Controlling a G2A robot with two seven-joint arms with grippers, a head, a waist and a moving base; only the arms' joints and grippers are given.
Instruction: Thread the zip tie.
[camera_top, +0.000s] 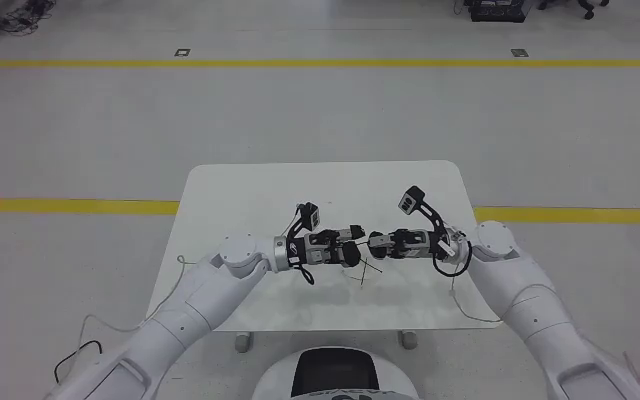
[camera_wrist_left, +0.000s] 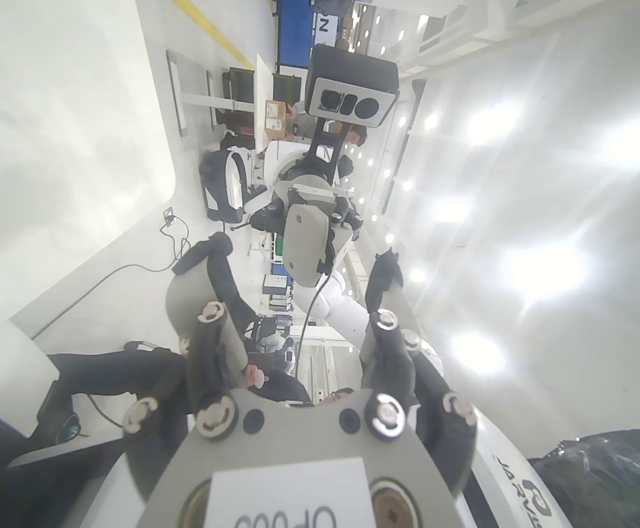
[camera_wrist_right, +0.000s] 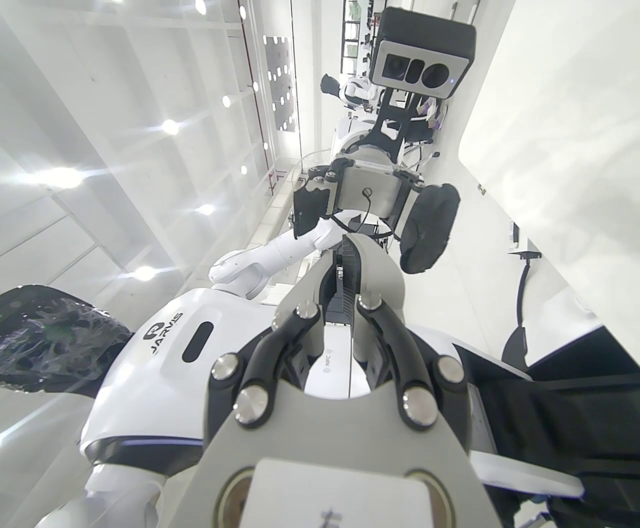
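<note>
Grey metal plates with round silver bolts and black curved links are seen closest, at the base of each gripper. The right gripper (camera_wrist_right: 347, 260) is held with its two wedge-shaped grey fingers pressed together, and a black ribbed pad (camera_wrist_right: 350, 280) is exposed along the seam. Nothing thin can be made out between these fingers, so whether anything is clamped cannot be told.

The left gripper (camera_wrist_left: 295, 257) is spread wide. Its fingers (camera_wrist_left: 220, 285) are grey and tipped in soft black covers with a wrinkled, fabric-like look. Both grippers are pointed at each other, tip to tip. From the right wrist the left one is seen end-on, with a flat square metal face between two bulky black pads.

From above, both are held over the middle of a white table (camera_top: 250, 190), which is smooth, matte and round-cornered. The left gripper's tip is near the right gripper's tip, with a small gap left between them.

The zip tie (camera_top: 367, 270) is seen as thin dark straight strands crossed in an X, just beside that gap on the robot's side. Whether it is lying on the table or hanging cannot be told, and one strand may be shadow.

A pale glossy floor with yellow stripes (camera_top: 300, 63) is seen beyond the table.
</note>
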